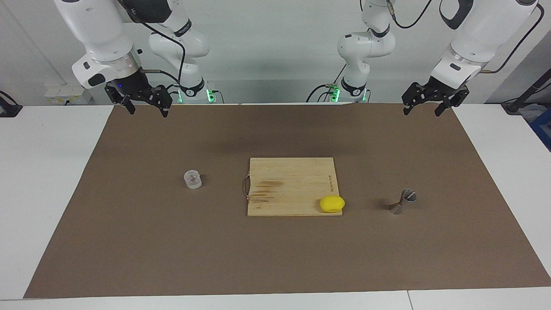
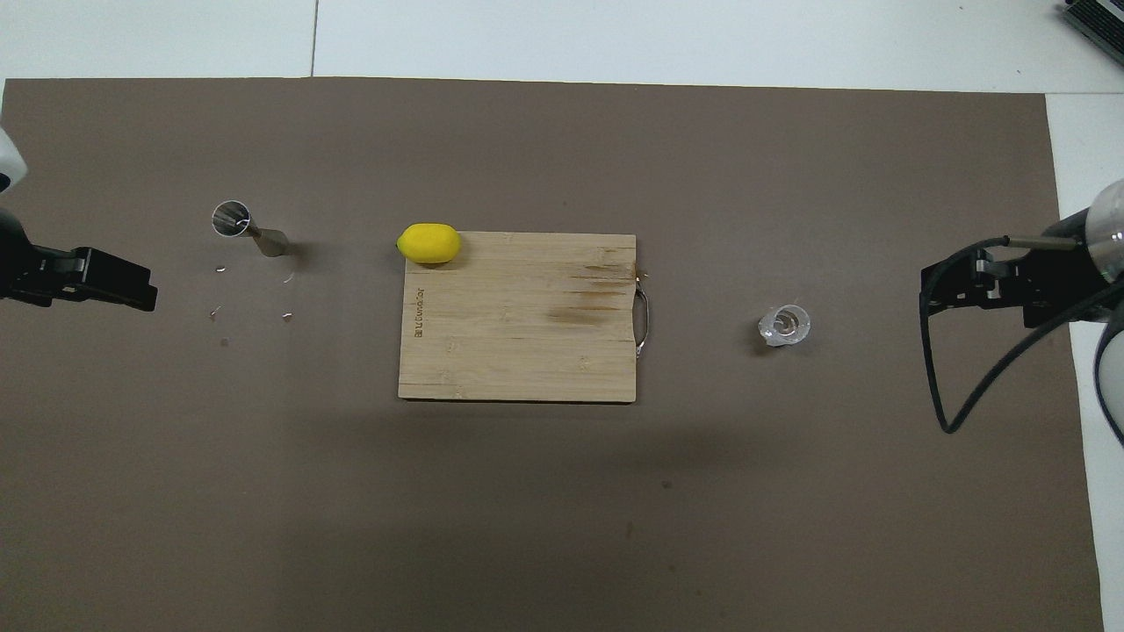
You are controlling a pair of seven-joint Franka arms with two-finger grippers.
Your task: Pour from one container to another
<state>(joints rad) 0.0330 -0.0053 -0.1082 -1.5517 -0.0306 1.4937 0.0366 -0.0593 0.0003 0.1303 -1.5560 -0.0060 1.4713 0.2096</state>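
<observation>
Overhead view: clear squat cup point(image 2: 784, 326), steel hourglass jigger point(image 2: 248, 229) (both pincers agape, empty).

In the overhead view the left arm's black gripper point(image 2: 105, 281) is near the picture's edge, its open fingers in view. What the small clear squat cup point(image 2: 785, 326) holds is too small to tell. The tiny pale flecks point(image 2: 253, 303) near the shiny steel hourglass jigger point(image 2: 248, 228) cannot be identified.
</observation>
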